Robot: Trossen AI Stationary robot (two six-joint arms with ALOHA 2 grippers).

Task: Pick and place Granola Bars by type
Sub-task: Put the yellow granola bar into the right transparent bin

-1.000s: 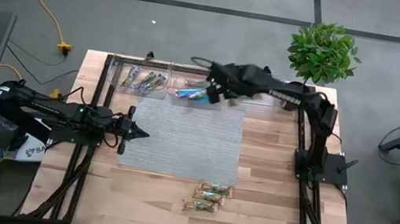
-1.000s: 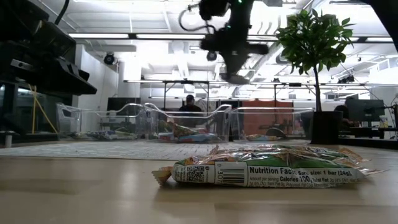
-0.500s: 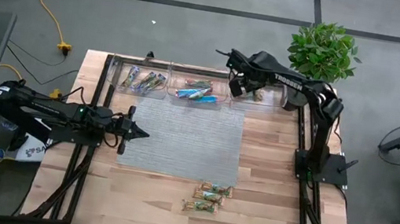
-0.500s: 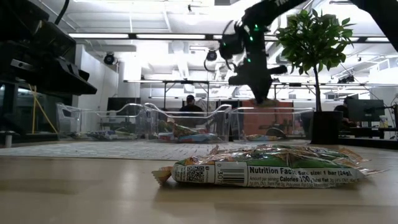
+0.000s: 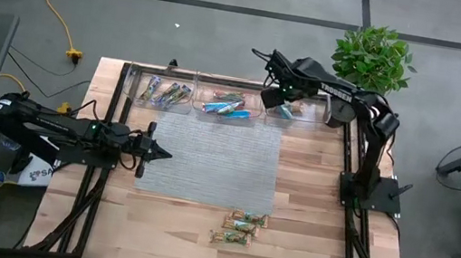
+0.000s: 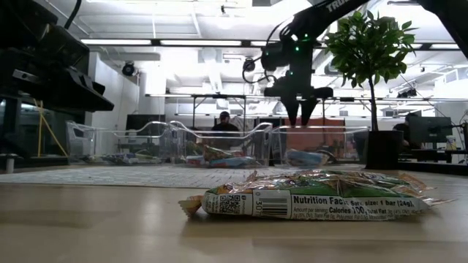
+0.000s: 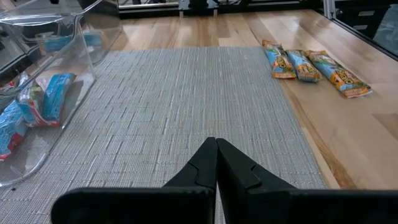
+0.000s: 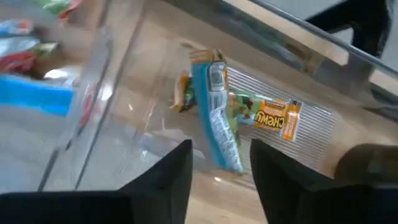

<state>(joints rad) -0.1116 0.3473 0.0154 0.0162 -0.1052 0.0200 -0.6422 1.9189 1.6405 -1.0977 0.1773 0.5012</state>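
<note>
Three Granola Bars [image 5: 239,225] lie at the table's near edge, while the left gripper [image 5: 157,153], fingers pressed together and empty, rests over the grey mat [image 5: 208,158]. At the far right, the right gripper [image 5: 275,99] hangs spread and empty above the clear bin [image 5: 300,124]. Its wrist view shows the two bars [image 8: 233,121] lying inside.

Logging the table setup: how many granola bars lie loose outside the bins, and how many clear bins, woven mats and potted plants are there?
loose granola bars: 3
clear bins: 3
woven mat: 1
potted plant: 1
Total: 8
</note>
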